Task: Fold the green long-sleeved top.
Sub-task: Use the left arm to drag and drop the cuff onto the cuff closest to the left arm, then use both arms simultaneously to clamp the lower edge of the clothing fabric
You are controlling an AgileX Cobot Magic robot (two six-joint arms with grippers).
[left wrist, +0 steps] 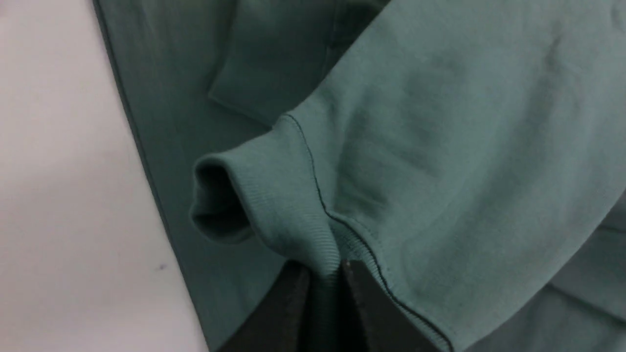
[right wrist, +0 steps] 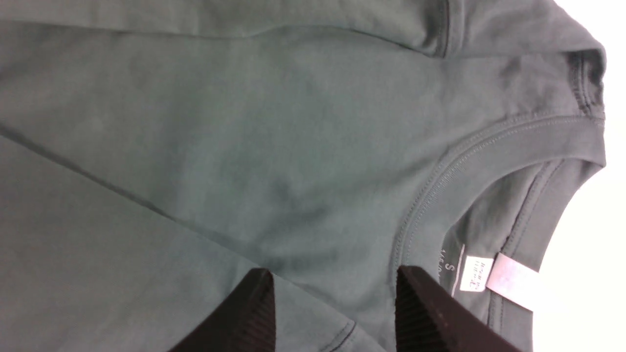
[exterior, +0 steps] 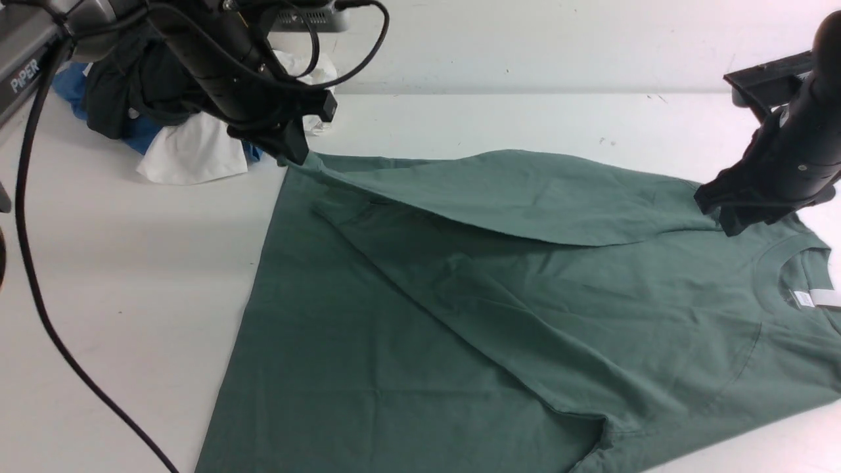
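Note:
The green long-sleeved top point(exterior: 525, 309) lies spread on the white table point(exterior: 131, 263), its ribbed neck point(exterior: 775, 263) with a white label point(exterior: 811, 299) at the right. One sleeve point(exterior: 512, 190) runs across the body's far side. My left gripper point(exterior: 295, 154) is shut on that sleeve's ribbed cuff point(left wrist: 288, 195) and holds it just above the top's far left corner; the grip shows in the left wrist view point(left wrist: 325, 271). My right gripper point(exterior: 723, 220) is open over the shoulder beside the neck point(right wrist: 469, 161), with its fingers apart above the fabric point(right wrist: 335, 283).
A pile of clothes sits at the far left: a dark garment point(exterior: 125, 92), a white one point(exterior: 190, 151) and a blue one point(exterior: 72, 89). A black cable point(exterior: 39, 289) hangs over the left of the table. The black mount point(exterior: 762, 79) at the far right is part of my right arm.

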